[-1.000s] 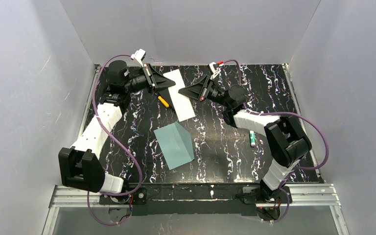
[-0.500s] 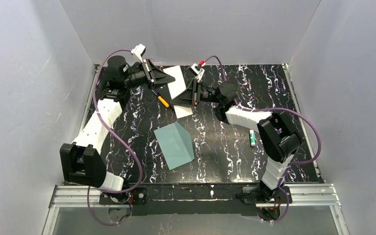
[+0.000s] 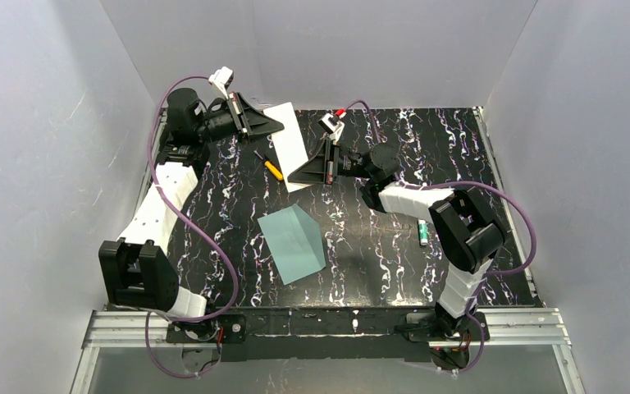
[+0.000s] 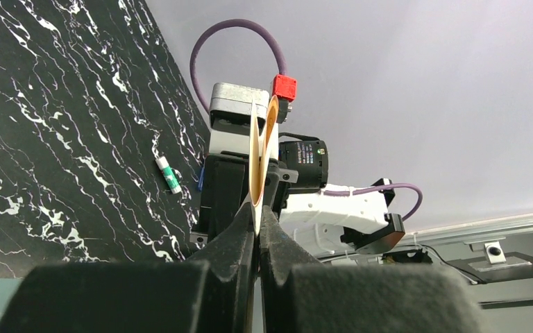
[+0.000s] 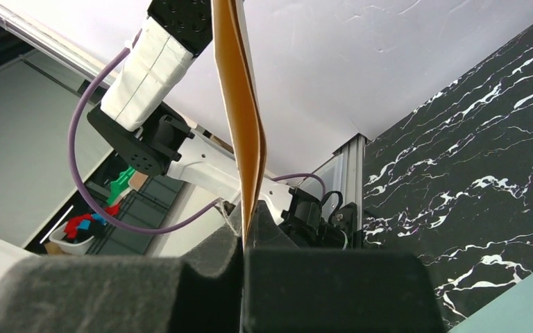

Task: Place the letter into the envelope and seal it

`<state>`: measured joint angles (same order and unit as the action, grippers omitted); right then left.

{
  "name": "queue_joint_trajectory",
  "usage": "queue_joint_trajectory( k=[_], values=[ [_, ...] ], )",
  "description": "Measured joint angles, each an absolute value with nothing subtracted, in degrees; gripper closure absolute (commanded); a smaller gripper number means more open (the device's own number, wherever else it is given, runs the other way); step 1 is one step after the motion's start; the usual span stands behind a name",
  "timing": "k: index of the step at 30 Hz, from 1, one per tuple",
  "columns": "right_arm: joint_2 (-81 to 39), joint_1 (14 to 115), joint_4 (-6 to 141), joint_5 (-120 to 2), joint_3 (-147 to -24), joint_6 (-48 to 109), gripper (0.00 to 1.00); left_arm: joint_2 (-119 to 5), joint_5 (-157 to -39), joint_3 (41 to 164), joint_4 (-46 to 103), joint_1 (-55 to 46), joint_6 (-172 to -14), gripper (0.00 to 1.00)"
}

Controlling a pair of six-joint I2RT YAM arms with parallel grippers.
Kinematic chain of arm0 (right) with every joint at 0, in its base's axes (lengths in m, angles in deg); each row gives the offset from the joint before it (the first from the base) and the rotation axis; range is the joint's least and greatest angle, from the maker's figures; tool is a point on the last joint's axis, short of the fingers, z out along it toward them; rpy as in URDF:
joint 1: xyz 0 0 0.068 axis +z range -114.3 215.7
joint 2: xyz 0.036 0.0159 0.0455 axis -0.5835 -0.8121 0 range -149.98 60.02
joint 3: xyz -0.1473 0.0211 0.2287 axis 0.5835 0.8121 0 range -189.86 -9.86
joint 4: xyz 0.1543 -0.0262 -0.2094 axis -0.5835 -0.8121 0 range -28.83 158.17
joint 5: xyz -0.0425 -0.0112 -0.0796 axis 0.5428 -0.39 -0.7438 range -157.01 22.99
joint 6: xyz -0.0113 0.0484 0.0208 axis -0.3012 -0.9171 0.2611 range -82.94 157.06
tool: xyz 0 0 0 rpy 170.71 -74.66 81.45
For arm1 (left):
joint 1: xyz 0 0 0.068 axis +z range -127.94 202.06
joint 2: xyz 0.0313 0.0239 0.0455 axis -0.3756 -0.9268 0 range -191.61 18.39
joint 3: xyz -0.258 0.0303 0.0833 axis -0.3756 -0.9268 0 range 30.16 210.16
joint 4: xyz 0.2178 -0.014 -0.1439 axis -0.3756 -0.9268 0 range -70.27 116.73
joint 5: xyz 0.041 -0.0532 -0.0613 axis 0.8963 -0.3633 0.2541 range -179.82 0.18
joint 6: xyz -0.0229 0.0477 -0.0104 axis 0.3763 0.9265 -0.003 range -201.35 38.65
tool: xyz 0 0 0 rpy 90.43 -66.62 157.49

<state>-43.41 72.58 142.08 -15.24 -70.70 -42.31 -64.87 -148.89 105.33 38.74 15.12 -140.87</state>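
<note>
- While left jaws and right jaws each clamp one end of the letter [image 3: 289,144], its long axis spans them.
- Below lies the envelope [image 3: 293,244], nearer the right jaws.

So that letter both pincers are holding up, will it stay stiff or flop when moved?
Probably floppy: the letter bows edge-on between the left pincer and right pincer. Likely light, since thin edge grips hold it off the table. It may crease if the pincers pull unevenly.
</note>
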Motion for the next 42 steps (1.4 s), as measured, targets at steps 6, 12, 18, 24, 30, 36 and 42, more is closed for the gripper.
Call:
queue_joint_trajectory(
  k=[6,12,18,24,30,36,42],
  values=[
    [-43.1,72.3,140.1,-16.0,-70.8,-40.5,0.52,-65.7,-149.9,105.5,38.7,15.1,-140.3,1.00],
    [-41.2,70.5,138.1,-19.7,-71.4,-39.1,0.55,-65.7,-151.1,104.9,38.9,15.1,-139.2,1.00],
    [-40.4,68.8,136.8,-22.1,-73.6,-38.9,0.65,-65.7,-151.9,103.6,38.5,15.1,-138.5,1.00],
    [-40.6,68.8,134.7,-21.8,-76.0,-38.9,0.64,-65.7,-152.0,103.6,38.5,15.1,-138.3,1.00],
    [-40.8,69.2,131.1,-21.2,-76.1,-38.6,0.76,-65.7,-151.7,103.6,38.5,15.1,-137.9,1.00],
    [-40.9,69.6,127.3,-20.5,-76.5,-37.5,0.99,-65.7,-150.4,103.6,38.5,15.1,-137.5,1.00],
    [-41.3,69.6,126.4,-20.8,-77.6,-37.5,0.99,-65.5,-148.5,103.6,37.6,15.2,-136.3,0.55]
  ],
)
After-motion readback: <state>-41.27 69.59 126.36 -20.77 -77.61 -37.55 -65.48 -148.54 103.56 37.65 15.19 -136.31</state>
